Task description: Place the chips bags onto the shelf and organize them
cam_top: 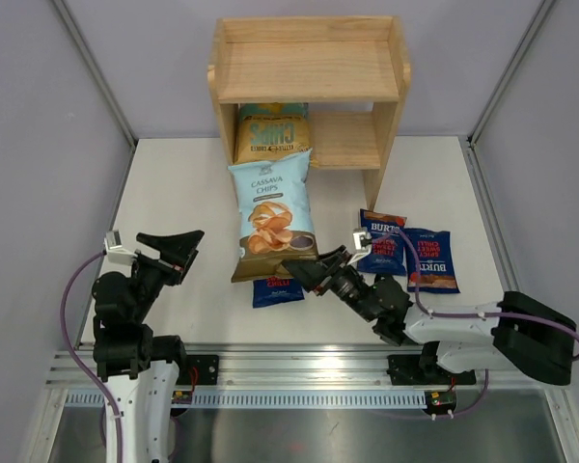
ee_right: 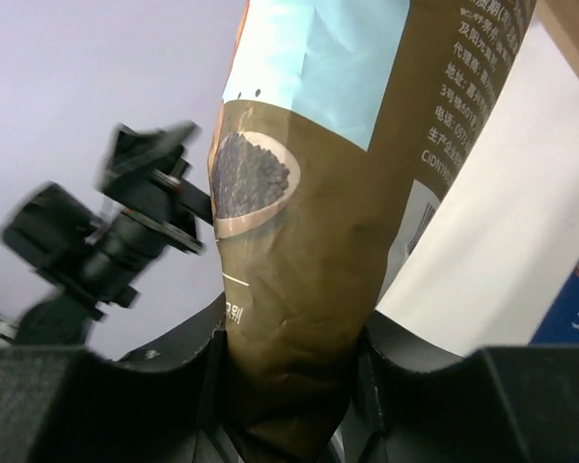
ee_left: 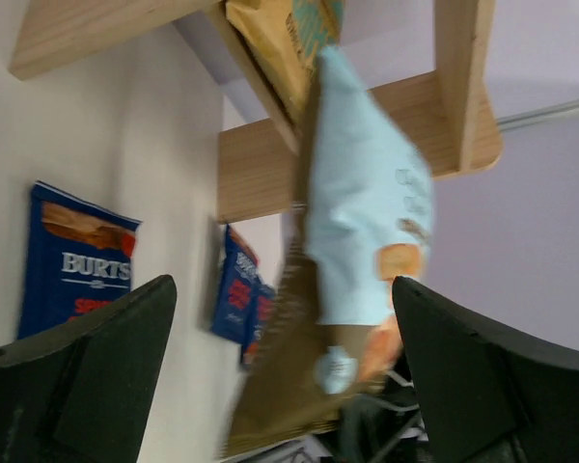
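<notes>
Right gripper (ee_right: 289, 374) clamps Cassava bag (ee_right: 304, 231) (yellow bag (cam_top: 272, 136) shelved)

The Cassava Chips bag (cam_top: 271, 214) hides most of one Burts bag (cam_top: 278, 290); the shelf (cam_top: 309, 69) partly covers the yellow bag (cam_top: 272, 138).

Pale blue over brown, orange chip print on Cassava Chips bag (cam_top: 272, 212); teal band on yellow bag (cam_top: 272, 137); dark blue, red-and-white lettering on Burts bags (cam_top: 431, 258); light wood grain on shelf (cam_top: 309, 69); white desk (cam_top: 174, 193)
</notes>
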